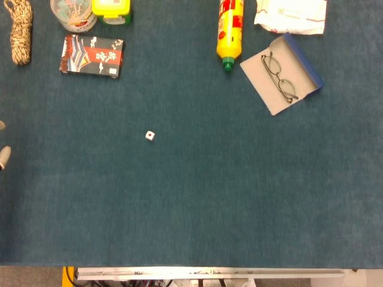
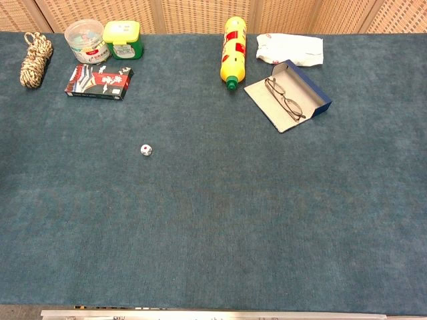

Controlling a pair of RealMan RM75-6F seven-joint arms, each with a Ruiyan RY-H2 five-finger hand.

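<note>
In the head view, only the tips of my left hand (image 1: 3, 149) show at the left edge of the frame, two pale fingertips apart from each other with nothing between them; I cannot tell how the rest of that hand lies. The small white die (image 1: 149, 136) sits alone on the blue table cloth (image 1: 197, 203), left of centre, well apart from those fingertips. A card box (image 1: 91, 55) lies at upper left, a rope coil (image 1: 21, 31) beside it in the corner. In the chest view, neither of my hands appears. The die (image 2: 146, 150) rests left of centre; a yellow bottle (image 2: 233, 52) lies at top centre, and glasses (image 2: 285, 99) lie in an open case (image 2: 319, 100) to its right.
</note>
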